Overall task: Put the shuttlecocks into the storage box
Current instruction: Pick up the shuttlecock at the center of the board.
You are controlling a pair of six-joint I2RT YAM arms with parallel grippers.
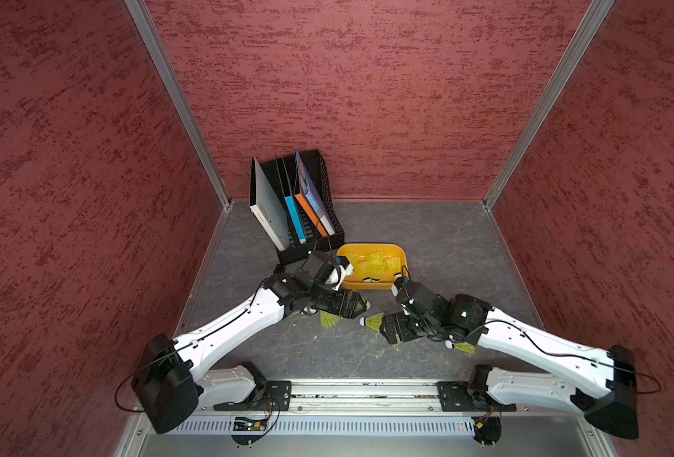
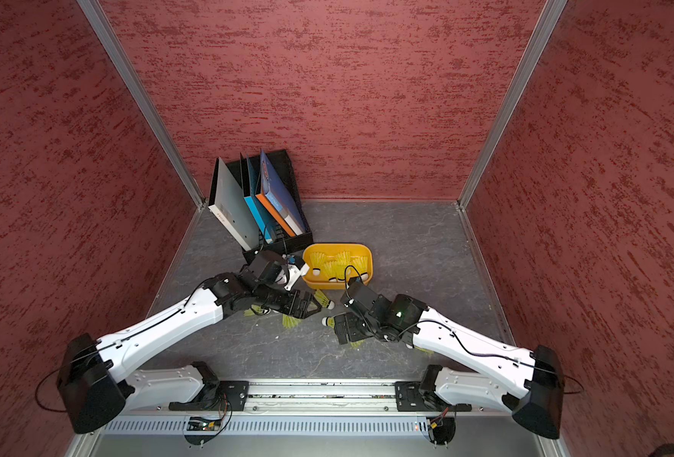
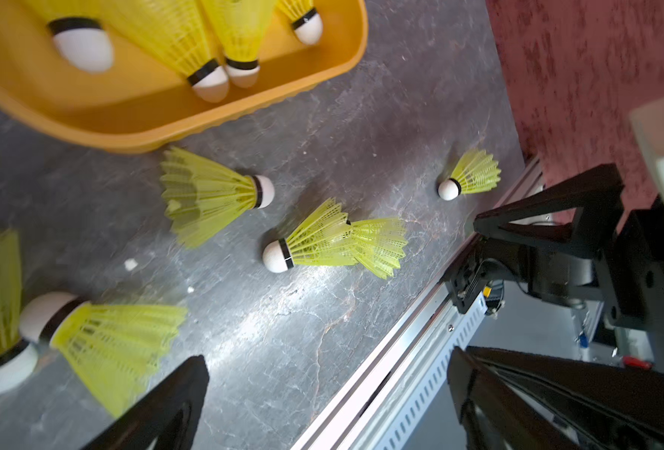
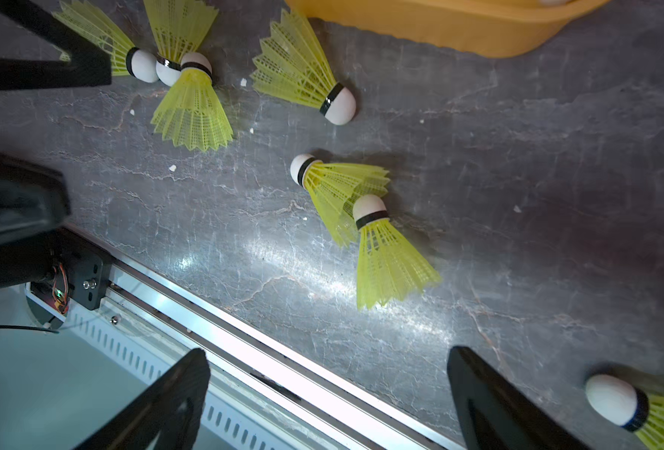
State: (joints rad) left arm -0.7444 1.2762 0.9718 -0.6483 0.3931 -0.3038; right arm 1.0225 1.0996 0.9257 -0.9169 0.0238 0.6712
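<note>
Nearest, the left gripper (image 3: 328, 358) and right gripper (image 4: 328, 352) both hang wide open and empty. Loose shuttlecocks (image 4: 384, 253) lie just below and ahead of them, and the box (image 3: 127, 124) beyond holds several. Two overlap under the right gripper, so a pinch may drag both or crush a skirt. The grey table (image 4: 517, 156) looks smooth, and red walls (image 1: 367, 99) close round.

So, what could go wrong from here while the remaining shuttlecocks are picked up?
1. One shuttlecock overlaps the skirt of a second shuttlecock; grasping either may drag both.
2. The left tool and right tool, both open, hover close together and could collide.
3. A lone shuttlecock lies near the front rail; a nudge might push it over the edge.
</note>
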